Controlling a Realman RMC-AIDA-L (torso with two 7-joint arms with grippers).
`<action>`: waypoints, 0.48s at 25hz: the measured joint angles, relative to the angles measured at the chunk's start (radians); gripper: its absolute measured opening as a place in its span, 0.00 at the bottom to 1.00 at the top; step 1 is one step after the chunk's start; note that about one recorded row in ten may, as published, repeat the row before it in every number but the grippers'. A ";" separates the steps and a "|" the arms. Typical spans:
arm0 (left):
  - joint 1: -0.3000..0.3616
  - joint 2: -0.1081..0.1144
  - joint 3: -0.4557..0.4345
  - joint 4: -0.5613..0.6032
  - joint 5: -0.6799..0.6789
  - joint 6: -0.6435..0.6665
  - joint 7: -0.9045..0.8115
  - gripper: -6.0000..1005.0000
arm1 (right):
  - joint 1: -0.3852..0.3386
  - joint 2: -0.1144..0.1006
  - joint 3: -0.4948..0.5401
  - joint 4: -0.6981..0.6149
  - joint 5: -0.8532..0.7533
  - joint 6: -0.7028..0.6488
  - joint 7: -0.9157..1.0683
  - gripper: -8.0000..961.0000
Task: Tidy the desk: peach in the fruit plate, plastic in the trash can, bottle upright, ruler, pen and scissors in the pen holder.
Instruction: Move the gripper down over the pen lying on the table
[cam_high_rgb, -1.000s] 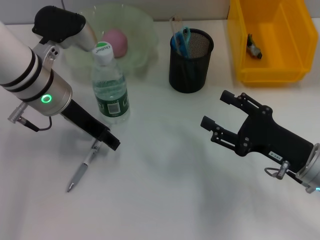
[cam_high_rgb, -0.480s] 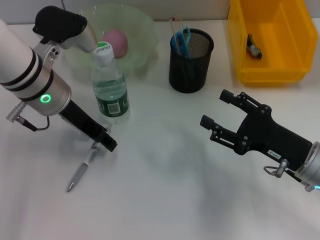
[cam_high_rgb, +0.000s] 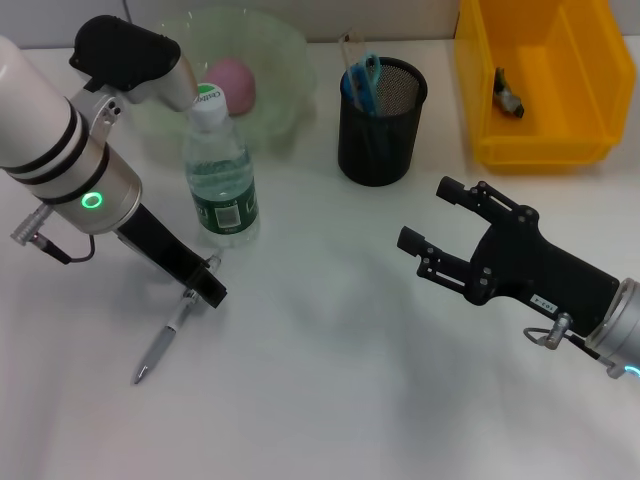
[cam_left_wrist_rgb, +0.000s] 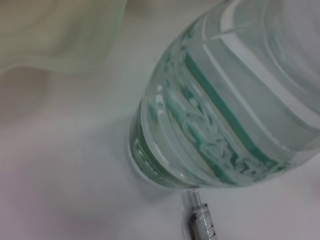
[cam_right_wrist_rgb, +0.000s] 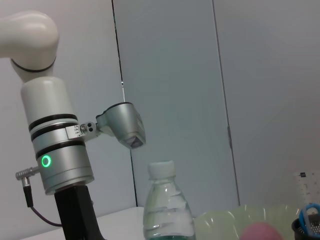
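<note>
A silver pen (cam_high_rgb: 160, 345) lies on the white desk at the front left. My left gripper (cam_high_rgb: 208, 288) is low over the pen's upper end, which also shows in the left wrist view (cam_left_wrist_rgb: 200, 222). The clear bottle (cam_high_rgb: 220, 175) with a green label stands upright just behind it and fills the left wrist view (cam_left_wrist_rgb: 215, 110). The pink peach (cam_high_rgb: 232, 80) lies in the green plate (cam_high_rgb: 285, 50). Blue scissors (cam_high_rgb: 365, 75) and a clear ruler (cam_high_rgb: 350, 45) stand in the black mesh pen holder (cam_high_rgb: 385, 135). My right gripper (cam_high_rgb: 432, 215) is open and empty above the desk at the right.
A yellow bin (cam_high_rgb: 480, 90) at the back right holds a small dark piece (cam_high_rgb: 510, 95). The right wrist view shows the left arm (cam_right_wrist_rgb: 55, 145), the bottle (cam_right_wrist_rgb: 167, 210) and the plate's rim (cam_right_wrist_rgb: 225, 222).
My left gripper has shifted a little to the left, closer over the pen's upper end. My right gripper has drifted slightly left. The pen has not moved.
</note>
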 joint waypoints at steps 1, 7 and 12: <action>-0.001 0.000 0.000 0.000 0.000 -0.001 0.000 0.60 | 0.000 0.000 0.000 0.000 0.000 0.000 0.000 0.84; -0.005 0.000 0.001 0.000 0.002 -0.002 0.000 0.60 | 0.002 0.000 0.000 0.000 0.000 0.001 0.000 0.84; -0.007 0.000 0.004 -0.014 -0.001 -0.009 0.000 0.59 | 0.008 0.000 0.000 0.000 0.000 0.010 0.000 0.83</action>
